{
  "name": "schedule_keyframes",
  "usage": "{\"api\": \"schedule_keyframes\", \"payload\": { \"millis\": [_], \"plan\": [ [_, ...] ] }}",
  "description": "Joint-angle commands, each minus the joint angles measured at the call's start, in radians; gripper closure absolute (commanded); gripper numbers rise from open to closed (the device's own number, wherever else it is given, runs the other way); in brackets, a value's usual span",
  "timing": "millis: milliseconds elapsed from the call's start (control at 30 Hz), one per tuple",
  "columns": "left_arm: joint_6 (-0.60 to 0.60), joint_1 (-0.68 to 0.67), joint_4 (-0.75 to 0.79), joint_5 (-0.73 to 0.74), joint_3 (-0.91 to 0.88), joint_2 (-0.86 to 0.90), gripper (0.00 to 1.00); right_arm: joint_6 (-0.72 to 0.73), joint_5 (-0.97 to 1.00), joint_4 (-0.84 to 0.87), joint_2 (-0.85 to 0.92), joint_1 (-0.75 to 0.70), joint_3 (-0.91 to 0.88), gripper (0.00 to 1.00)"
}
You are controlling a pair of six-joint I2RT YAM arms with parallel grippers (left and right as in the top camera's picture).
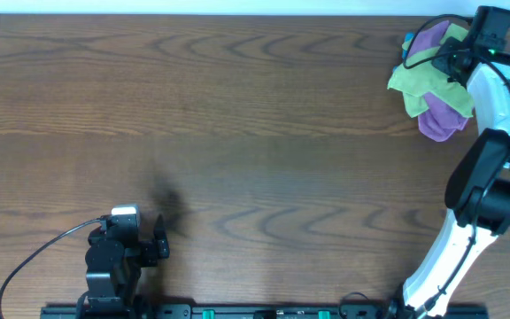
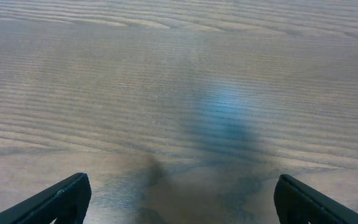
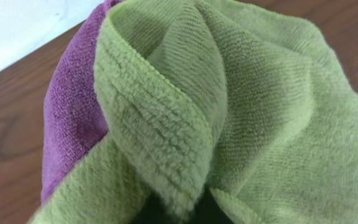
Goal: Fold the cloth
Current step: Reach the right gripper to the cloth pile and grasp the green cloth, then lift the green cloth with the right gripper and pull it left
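Your overhead looked straight down on table (image 1: 237, 133). Left wrist camera sat low, facing forward past left gripper (image 2: 182, 190). Right wrist camera sat tight on bunched cloths (image 3: 229, 112), overhead's top-right corner.

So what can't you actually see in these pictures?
Right gripper fingertips: overhead, hidden by its own wrist; right wrist view, buried under the green cloth.
Purple cloth: mostly covered by the green one, both views.
Blue scrap in the pile: overhead, too small to identify.
Left gripper: left wrist view, fingers cut off by the bottom edge.
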Motion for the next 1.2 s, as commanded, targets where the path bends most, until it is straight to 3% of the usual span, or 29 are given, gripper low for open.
{"api": "schedule_keyframes", "payload": {
  "millis": [0, 200, 600, 1167],
  "plan": [
    [-0.010, -0.005, -0.008, -0.010, -0.007, -0.008, 0.05, -0.071, 0.048, 0.000, -0.050, -0.005, 0.002, 0.99],
    [-0.010, -0.005, -0.008, -0.010, -0.007, -0.008, 0.05, -0.092, 0.058, -0.050, -0.152, 0.008, 0.002, 0.99],
    [-0.010, -0.005, -0.008, -0.010, -0.007, -0.008, 0.05, -0.255, 0.043, -0.338, -0.355, 0.127, 0.002, 0.99],
    [-0.010, -0.005, -0.008, -0.010, -0.007, -0.008, 0.05, -0.254, 0.038, -0.633, -0.597, 0.532, 0.002, 0.99]
  ]
}}
